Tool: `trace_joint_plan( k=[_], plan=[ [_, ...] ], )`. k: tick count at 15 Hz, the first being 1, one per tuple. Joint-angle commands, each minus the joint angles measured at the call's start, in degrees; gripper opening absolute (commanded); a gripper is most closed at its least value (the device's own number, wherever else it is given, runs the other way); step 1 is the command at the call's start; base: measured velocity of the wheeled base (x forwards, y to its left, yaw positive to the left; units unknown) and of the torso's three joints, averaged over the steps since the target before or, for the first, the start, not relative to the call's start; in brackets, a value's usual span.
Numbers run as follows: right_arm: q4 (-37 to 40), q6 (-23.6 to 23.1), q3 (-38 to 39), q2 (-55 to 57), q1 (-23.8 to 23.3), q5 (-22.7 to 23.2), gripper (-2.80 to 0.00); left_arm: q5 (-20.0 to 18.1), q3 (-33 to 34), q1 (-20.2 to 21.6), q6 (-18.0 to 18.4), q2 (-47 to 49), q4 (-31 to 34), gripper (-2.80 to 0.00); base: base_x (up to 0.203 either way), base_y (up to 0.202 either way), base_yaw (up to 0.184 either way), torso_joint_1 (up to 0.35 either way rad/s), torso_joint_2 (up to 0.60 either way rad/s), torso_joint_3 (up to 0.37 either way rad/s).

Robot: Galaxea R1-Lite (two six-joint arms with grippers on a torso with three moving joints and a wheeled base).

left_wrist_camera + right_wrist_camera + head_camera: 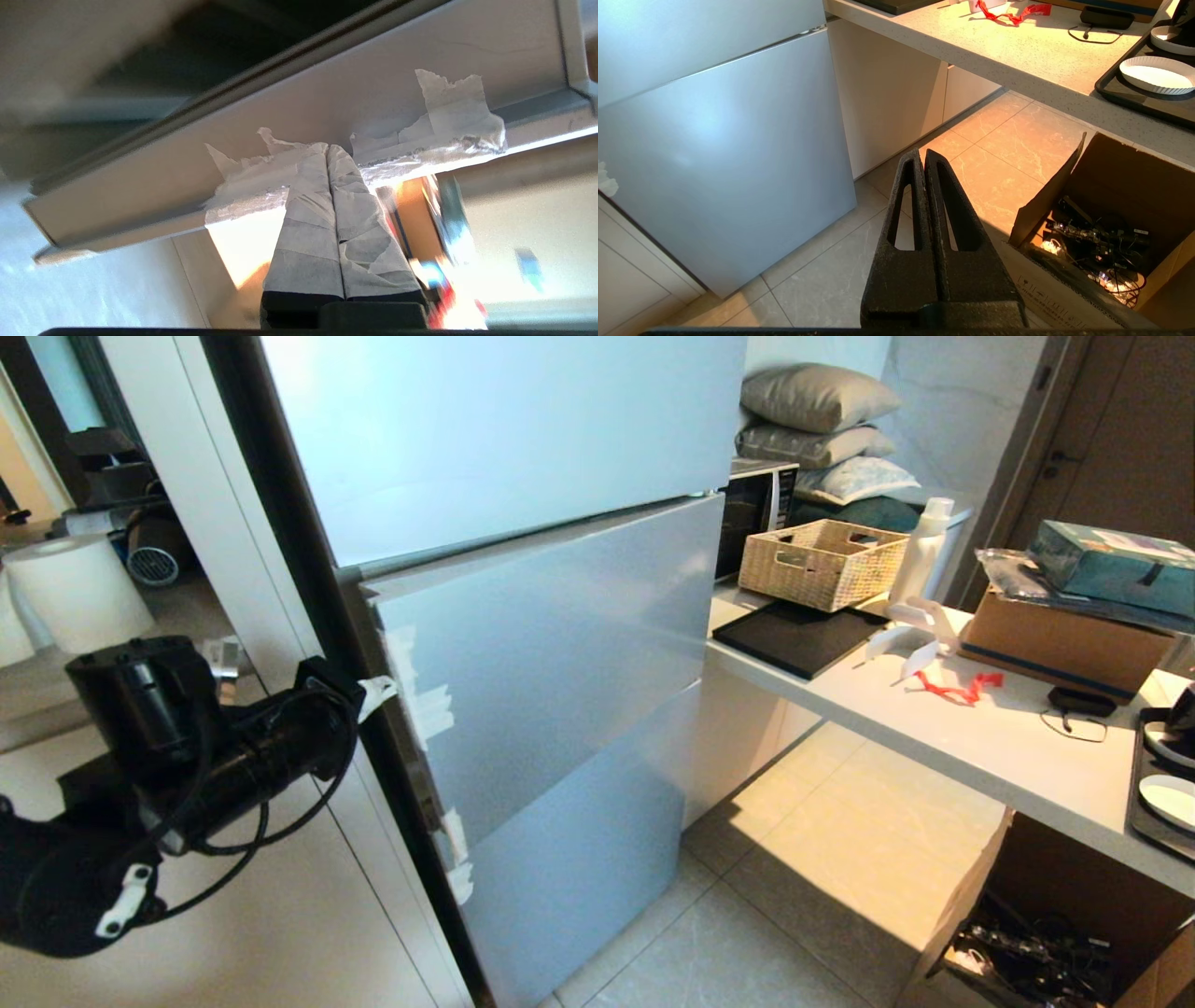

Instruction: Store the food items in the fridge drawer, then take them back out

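We see the left hand (328, 148) at the taped left edge of the fridge's (560, 653) middle door (551, 644), its wrapped fingers (308, 196) pressed together, tips touching the torn tape (434, 126). The middle door is slightly open; no drawer or fruit shows. The right hand (923, 156) hangs over the floor (994, 154), fingers pressed together, counter (1017, 60) beyond.

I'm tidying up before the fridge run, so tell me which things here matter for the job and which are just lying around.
For the job:
- fridge's middle door, barely ajar
- left pincer, shut, tips at the door's taped edge

Just lying about:
- wicker basket
- white bottle
- red strap
- cardboard box
- pillows
- paper plate
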Motion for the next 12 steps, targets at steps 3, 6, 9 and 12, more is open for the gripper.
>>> trace_joint_plan(
  k=[3,6,9,12],
  plan=[
    [0.01,0.02,0.0,0.07,0.01,0.0,-2.8,-0.07,7.54,-8.38,-1.15,-8.12,-0.48,-2.8,0.0,0.0,0.0,0.0,0.0,0.0],
    [0.01,0.02,0.0,0.07,0.01,0.0,-2.8,-0.07,11.46,-13.7,-1.17,-11.2,-0.45,-2.8,0.0,0.0,0.0,0.0,0.0,0.0],
    [0.01,0.02,0.0,0.07,0.01,0.0,-2.8,0.06,15.0,-16.24,0.01,-16.95,-0.01,-2.8,0.0,0.0,0.0,0.0,0.0,0.0],
    [0.01,0.02,0.0,0.07,0.01,0.0,-2.8,2.29,14.9,-15.85,12.94,-24.52,6.56,-2.8,0.0,0.0,0.0,0.0,0.0,0.0]
  ],
)
